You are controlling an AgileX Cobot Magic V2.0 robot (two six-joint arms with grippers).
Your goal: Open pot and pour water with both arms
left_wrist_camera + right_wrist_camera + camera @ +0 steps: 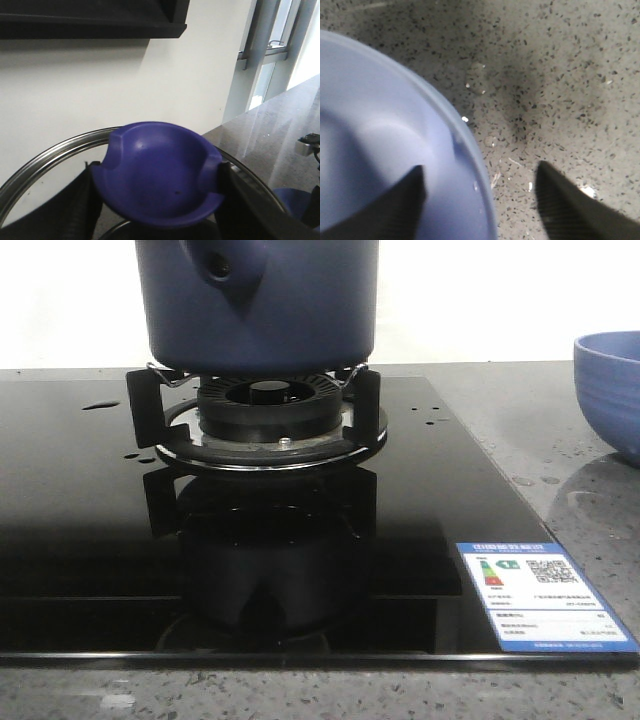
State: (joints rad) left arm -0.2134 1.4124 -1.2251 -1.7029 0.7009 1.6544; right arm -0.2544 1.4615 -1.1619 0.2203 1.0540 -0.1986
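Navy pot [258, 305] on burner stand [255, 410]

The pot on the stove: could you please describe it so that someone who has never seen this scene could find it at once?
Start at the black glass cooktop filling the front view; the gas burner sits at its back. The pot stands on the supports over that burner. It is dark navy with straight matte sides and a short stub with a round hole, unlike the lighter blue ribbed bowl at the right edge.

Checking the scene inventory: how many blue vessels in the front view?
2. The pot sits on the burner stand at centre, its top cropped. The lighter blue bowl stands on the counter at the right edge, partly cut off. More may lie out of frame.
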